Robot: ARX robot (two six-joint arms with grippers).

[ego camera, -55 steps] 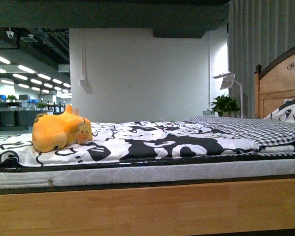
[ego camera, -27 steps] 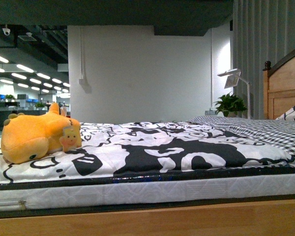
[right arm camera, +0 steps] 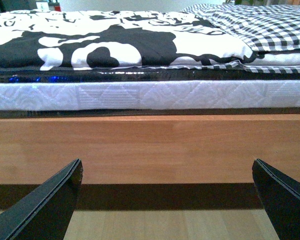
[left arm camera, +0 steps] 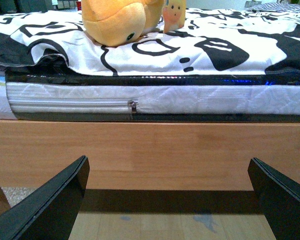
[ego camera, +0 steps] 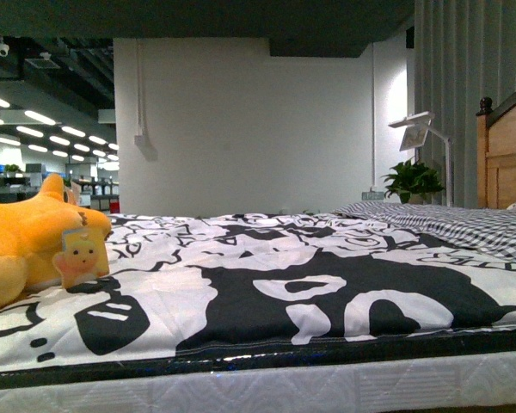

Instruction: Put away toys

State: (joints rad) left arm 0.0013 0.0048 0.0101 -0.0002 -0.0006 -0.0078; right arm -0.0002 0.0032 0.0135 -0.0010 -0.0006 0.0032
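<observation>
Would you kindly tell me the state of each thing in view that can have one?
Plush toy: lying on the bedspread, not held.
Left pincer: open, empty, low in front of the bed frame.
Right pincer: open, empty, also low in front of the frame.

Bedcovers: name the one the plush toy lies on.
The black-and-white patterned cover, under the orange plush toy; the checked cover lies apart, nearer the headboard.

Light wooden bed frame (left arm camera: 150, 150) w/ white quilted mattress (right arm camera: 150, 95), covered by black-&-white patterned sheet (ego camera: 267, 284). On it, robot's left: soft orange-yellow plush animal (ego camera: 21, 249). Far right, well apart: grey checked blanket (ego camera: 464, 228).
</observation>
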